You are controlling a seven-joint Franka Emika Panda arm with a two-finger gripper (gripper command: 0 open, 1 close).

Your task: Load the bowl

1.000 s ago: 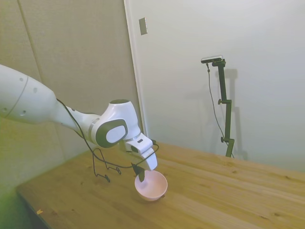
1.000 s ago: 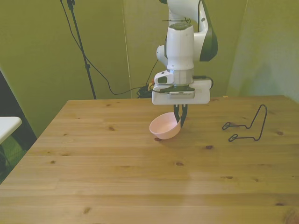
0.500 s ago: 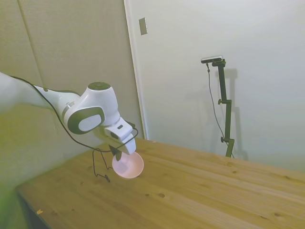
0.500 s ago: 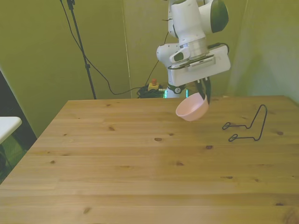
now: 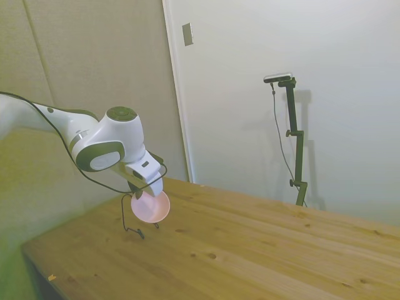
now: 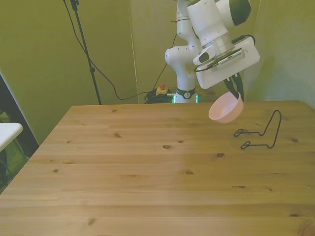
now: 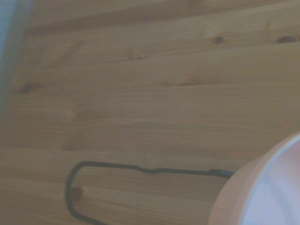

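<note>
So the tool (image 6: 235,93) is pinching the rim of the bowl (image 6: 225,108), and the bowl hangs tilted in the air, well clear of the bench (image 6: 147,172). From the front view it's just to the left of the black wire rack (image 6: 261,132) and higher up. The wrist view catches a blurry edge of the bowl (image 7: 262,187) with the rack's wire (image 7: 140,169) on the wood beneath.

The white arm reaches out high above the tabletop (image 6: 147,167), its wrist tilted toward the front view's right. The gripper (image 6: 235,93) hangs below the wrist, its dark fingers (image 6: 232,90) apparently pinched on the rim of the pale pink bowl (image 6: 225,108), held aloft and tipped.
</note>
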